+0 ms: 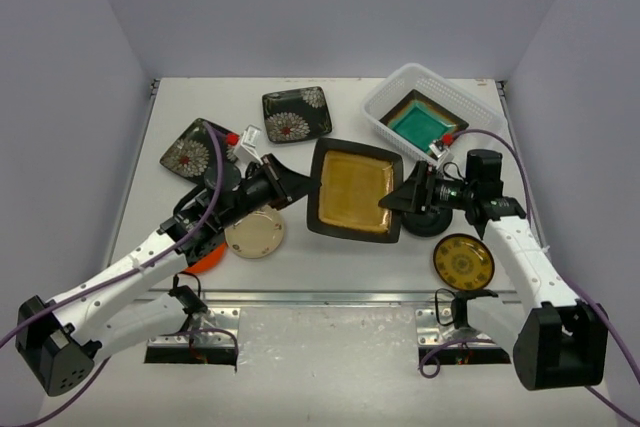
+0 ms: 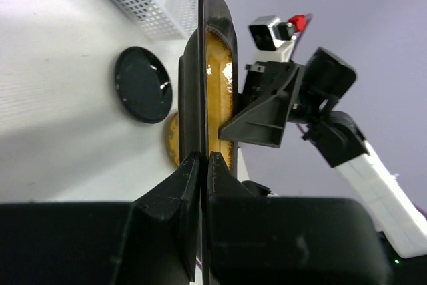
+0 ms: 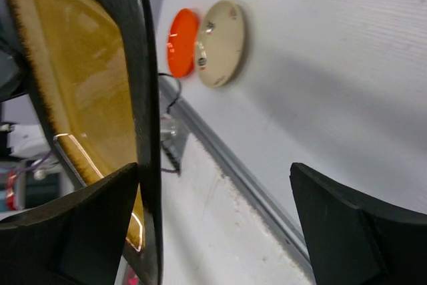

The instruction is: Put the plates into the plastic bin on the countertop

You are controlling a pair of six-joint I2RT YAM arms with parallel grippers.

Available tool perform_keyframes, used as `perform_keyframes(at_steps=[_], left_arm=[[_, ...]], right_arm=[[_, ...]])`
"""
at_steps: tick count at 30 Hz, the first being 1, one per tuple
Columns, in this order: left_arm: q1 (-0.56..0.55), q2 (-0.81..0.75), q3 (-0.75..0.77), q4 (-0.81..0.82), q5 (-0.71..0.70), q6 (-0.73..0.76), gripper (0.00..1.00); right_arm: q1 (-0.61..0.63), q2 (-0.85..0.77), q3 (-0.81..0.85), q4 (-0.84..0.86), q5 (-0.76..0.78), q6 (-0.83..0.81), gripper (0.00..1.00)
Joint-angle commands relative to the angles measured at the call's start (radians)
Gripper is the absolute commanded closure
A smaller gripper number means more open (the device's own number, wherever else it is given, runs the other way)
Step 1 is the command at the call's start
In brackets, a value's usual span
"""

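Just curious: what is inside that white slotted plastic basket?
One square teal-centred plate with a dark rim lies inside the white slotted plastic basket. It covers most of the floor, so anything under it is hidden.

Your square plate [image 1: 355,190]: glossy amber glaze, dark smooth rim (light glints off it). Bin [image 1: 455,89]: white slotted plastic. Tabletop [image 1: 200,97]: matt white. Rail [image 1: 330,297]: bare metal. Left tool [image 2: 201,159]: matt black plastic.

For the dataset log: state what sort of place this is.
Probably a robotics lab test cell: bare walls box in a white tabletop, two arms are bolted by its metal rail, and small plates lie scattered beside a plastic bin.
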Motion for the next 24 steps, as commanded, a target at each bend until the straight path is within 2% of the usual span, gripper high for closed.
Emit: perform_keyframes(at_steps=[1, 2, 3, 5, 6, 7, 8, 9, 10, 11, 12, 13, 14, 15, 18, 19, 20, 24], left_arm=[[0.007, 0.016, 0.002, 0.349, 0.089, -0.108, 1.0], [0.006, 0.027, -0.001, 0.368, 0.095, -0.116, 1.0], [0.005, 0.04, -0.003, 0.384, 0.102, -0.123, 1.0], [0.005, 0.045, 0.0, 0.379, 0.098, -0.122, 1.0], [0.005, 0.044, 0.006, 0.349, 0.086, -0.113, 1.0], [0.005, 0.037, 0.011, 0.32, 0.07, -0.096, 1.0], [0.005, 0.029, 0.018, 0.288, 0.04, -0.078, 1.0], [0.005, 0.022, 0.027, 0.252, 0.002, -0.064, 1.0], [0.006, 0.01, 0.042, 0.189, -0.026, -0.041, 0.91], [0.007, 0.0, 0.057, 0.134, -0.062, -0.025, 0.73], [0.007, -0.009, 0.078, 0.087, -0.135, -0.013, 0.48], [0.007, -0.018, 0.103, 0.013, -0.21, -0.001, 0.27], [0.008, -0.025, 0.126, -0.08, -0.272, 0.012, 0.11], [0.009, -0.034, 0.148, -0.156, -0.326, 0.031, 0.0], [0.013, -0.065, 0.213, -0.292, -0.454, 0.098, 0.0], [0.014, -0.084, 0.256, -0.398, -0.576, 0.117, 0.0], [0.014, -0.116, 0.273, -0.445, -0.635, 0.146, 0.0], [0.014, -0.222, 0.278, -0.524, -0.719, 0.313, 0.0]], right_arm=[[0.003, 0.016, -0.031, 0.267, -0.214, 0.12, 0.13], [0.003, 0.021, -0.028, 0.283, -0.219, 0.13, 0.25], [0.003, 0.024, -0.024, 0.289, -0.219, 0.138, 0.43], [0.001, 0.017, -0.012, 0.277, -0.209, 0.128, 0.58], [0.0, 0.009, -0.001, 0.269, -0.198, 0.121, 0.82], [-0.002, -0.001, 0.003, 0.261, -0.186, 0.12, 0.96], [-0.004, -0.009, 0.007, 0.255, -0.171, 0.118, 1.0], [-0.005, -0.015, 0.011, 0.251, -0.153, 0.115, 1.0], [-0.009, -0.016, 0.017, 0.229, -0.137, 0.115, 1.0], [-0.014, -0.016, 0.022, 0.216, -0.124, 0.118, 1.0], [-0.018, -0.014, 0.027, 0.214, -0.114, 0.126, 1.0], [-0.024, -0.012, 0.035, 0.215, -0.102, 0.139, 1.0], [-0.03, -0.009, 0.046, 0.215, -0.088, 0.155, 1.0], [-0.037, -0.005, 0.057, 0.216, -0.07, 0.172, 1.0], [-0.057, 0.007, 0.092, 0.216, -0.023, 0.221, 1.0], [-0.087, 0.025, 0.13, 0.216, 0.023, 0.249, 1.0], [-0.116, 0.043, 0.16, 0.214, 0.047, 0.266, 1.0], [-0.22, 0.181, 0.333, 0.2, 0.074, 0.287, 1.0]])
